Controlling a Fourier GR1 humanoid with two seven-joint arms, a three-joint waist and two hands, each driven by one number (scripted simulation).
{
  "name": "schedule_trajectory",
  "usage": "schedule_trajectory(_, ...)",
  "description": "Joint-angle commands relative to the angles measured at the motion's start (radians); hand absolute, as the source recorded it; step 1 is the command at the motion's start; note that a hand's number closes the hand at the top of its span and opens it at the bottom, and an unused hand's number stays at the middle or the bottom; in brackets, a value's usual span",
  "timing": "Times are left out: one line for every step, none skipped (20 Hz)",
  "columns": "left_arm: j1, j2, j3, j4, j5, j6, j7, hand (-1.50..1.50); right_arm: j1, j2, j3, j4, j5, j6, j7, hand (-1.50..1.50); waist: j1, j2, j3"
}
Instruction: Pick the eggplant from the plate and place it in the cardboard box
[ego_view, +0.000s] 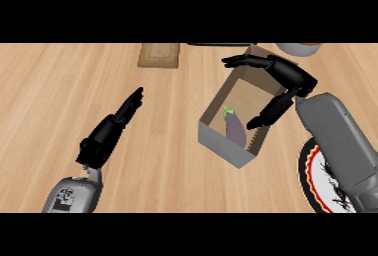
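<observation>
Wooden counter (74, 100): cardboard box (221, 147), plate (309, 172)

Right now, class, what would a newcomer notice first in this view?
The purple eggplant lies inside the cardboard box at centre, the right hand open just over the box's right wall. The left hand rests open at lower left; a plate edges in at lower right.

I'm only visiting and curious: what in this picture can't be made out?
All in the head view:
Plate: mostly under the right forearm and cut by the lower edge.
Box: part of its right wall is behind the right robot hand.
Eggplant: whether the hand's fingertips touch it cannot be told.
Grey thing at the top: cut by the edge, so what it is stays unclear.
</observation>
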Motion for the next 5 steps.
schedule_trajectory(0.0, 0.023, 0.017, 0.015, 0.011, -0.022, -0.015, 0.0, -0.037, -0.004, -0.147, 0.115, -0.164, 0.103, -0.01, -1.5, 0.0, 0.005, 0.001)
schedule_trajectory(-0.032, 0.008, 0.021, 0.022, 0.008, -0.005, 0.007, 0.0, -0.074, 0.032, -0.172, 0.133, -0.21, 0.128, 0.052, -1.5, -0.002, 0.003, 0.001)
schedule_trajectory(-0.011, 0.001, 0.003, 0.066, -0.022, 0.007, -0.047, 0.0, -0.058, 0.007, -0.193, 0.159, -0.223, 0.145, 0.006, -1.5, -0.007, 0.005, 0.001)
schedule_trajectory(-0.016, 0.013, 0.025, 0.054, 0.003, -0.007, -0.032, 0.0, -0.085, -0.026, -0.229, 0.209, -0.26, 0.198, 0.029, -1.5, -0.001, 0.006, 0.001)
schedule_trajectory(-0.031, -0.037, -0.01, 0.005, 0.0, 0.017, 0.033, 0.0, -0.098, -0.052, -0.255, 0.247, -0.279, 0.227, 0.017, -1.5, 0.003, 0.004, 0.002)
